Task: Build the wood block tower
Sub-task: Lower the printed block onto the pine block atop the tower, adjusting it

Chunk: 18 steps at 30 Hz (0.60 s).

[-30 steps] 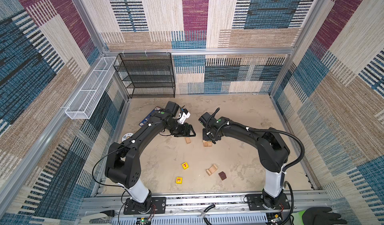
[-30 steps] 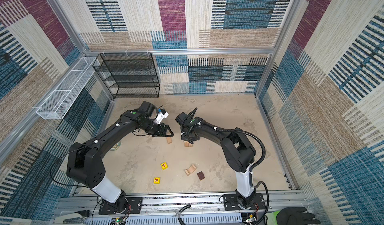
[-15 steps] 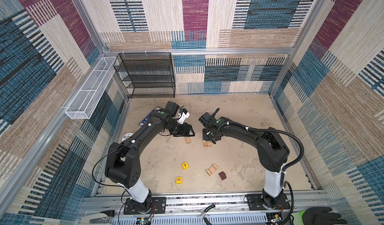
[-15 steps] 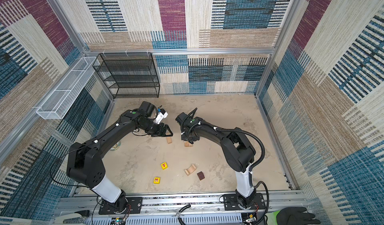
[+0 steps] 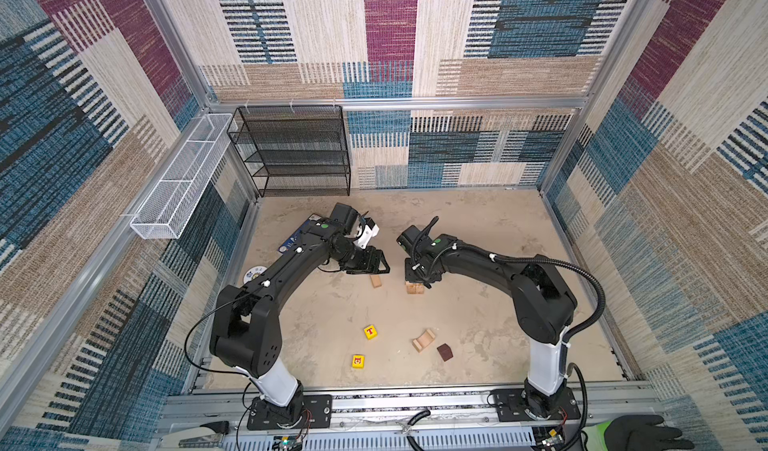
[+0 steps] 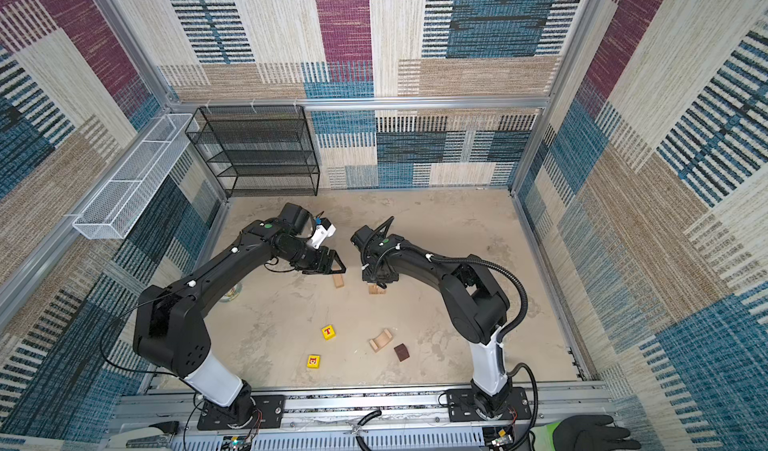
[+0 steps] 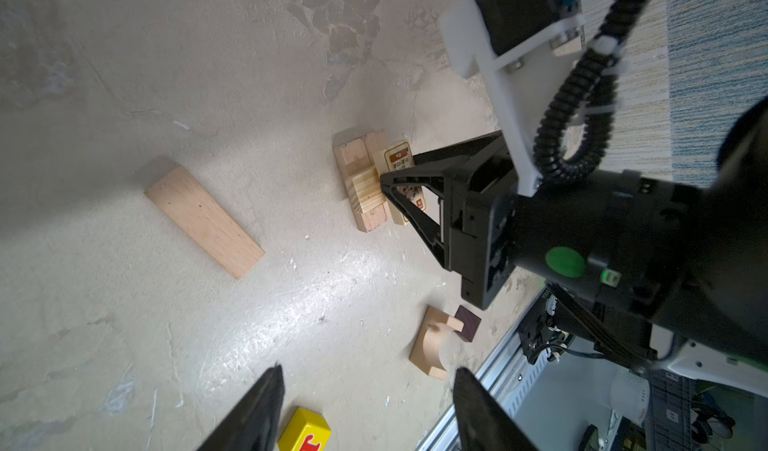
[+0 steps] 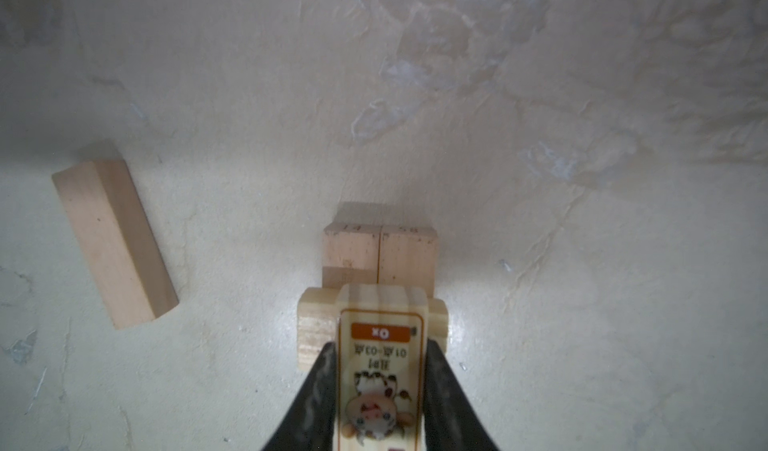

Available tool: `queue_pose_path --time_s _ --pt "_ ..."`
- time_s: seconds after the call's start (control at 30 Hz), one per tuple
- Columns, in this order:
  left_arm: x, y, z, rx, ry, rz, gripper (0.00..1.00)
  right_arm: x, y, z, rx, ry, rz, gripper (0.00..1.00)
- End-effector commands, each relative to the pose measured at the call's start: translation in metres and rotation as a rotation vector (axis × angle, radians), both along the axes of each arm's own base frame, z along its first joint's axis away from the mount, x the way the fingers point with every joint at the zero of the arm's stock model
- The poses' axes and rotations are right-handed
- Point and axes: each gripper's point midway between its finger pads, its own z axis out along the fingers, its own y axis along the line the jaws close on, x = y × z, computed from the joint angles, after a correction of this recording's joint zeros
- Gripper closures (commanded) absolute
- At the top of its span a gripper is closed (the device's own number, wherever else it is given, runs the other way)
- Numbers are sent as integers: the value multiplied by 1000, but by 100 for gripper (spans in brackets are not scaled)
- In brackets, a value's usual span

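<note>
Right wrist view is showing the right gripper (image 8: 380,370) still pinching the ox-printed block (image 8: 381,345) over the mid-floor tower (image 8: 380,253), while in a top view the left gripper (image 5: 376,262) is staying spread by the loose bar (image 5: 376,281) leftward.

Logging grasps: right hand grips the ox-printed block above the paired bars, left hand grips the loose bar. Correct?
No: the left hand is open and empty; the loose bar lies free on the table, per the left wrist view. The right hand grips the ox-printed block, yes.
</note>
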Motion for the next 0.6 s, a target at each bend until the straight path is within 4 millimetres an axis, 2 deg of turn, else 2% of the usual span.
queue_pose_path --time_s 0.0,0.4,0.57 --pt "0 1 4 2 -14 -4 31 2 2 1 9 -2 -7 85" --pt "0 3 6 7 -25 1 31 4 3 0 11 3 -9 79" --pt "1 4 7 9 -27 5 31 3 2 -1 10 10 -13 69"
